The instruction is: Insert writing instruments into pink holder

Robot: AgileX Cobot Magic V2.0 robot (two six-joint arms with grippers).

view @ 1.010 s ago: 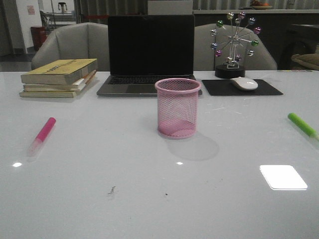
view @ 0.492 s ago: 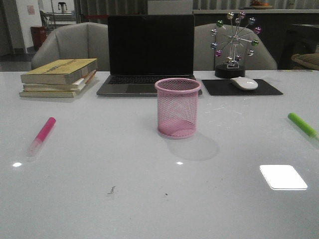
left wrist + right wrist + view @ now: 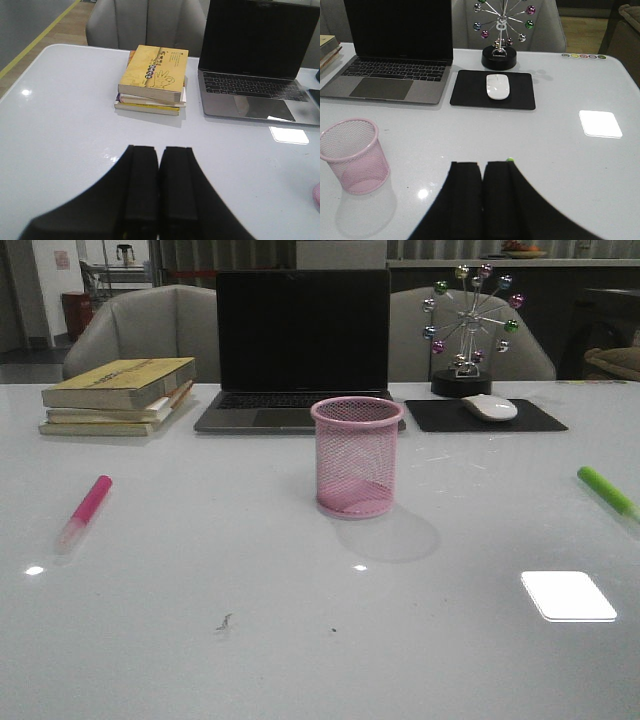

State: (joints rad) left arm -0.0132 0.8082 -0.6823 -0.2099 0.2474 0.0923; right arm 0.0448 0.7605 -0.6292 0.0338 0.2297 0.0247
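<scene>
Progress: you have nothing in the pink holder (image 3: 357, 456) yet; through the mesh it looks empty, so both insertions are left.
Pink marker: you find it lying flat on the counter (image 3: 200, 640) on your left side (image 3: 85, 511), well apart from the holder, paler cap end toward the camera.
Green marker: it lies flat at the far right edge of the front view (image 3: 608, 491), also well apart from the holder; in the right wrist view only a green tip (image 3: 510, 160) peeks out past the fingers.
Left pincer: your left pincer (image 3: 159, 187) has its jaws pressed together with nothing between them, hanging over bare counter.
Right pincer: your right pincer (image 3: 483, 192) is likewise closed and empty, well above the green marker's end.
Next, as a judgement: each pincer needs to spread before it can take the marker on its own side.
Surface: glossy white counter with glare patches and a few dark specks.
Surroundings: a stack of books (image 3: 118, 395), a dark-screened laptop (image 3: 300, 345), a mouse (image 3: 490, 407) on a black pad, a bead ornament (image 3: 468, 325), and grey chairs behind.
</scene>
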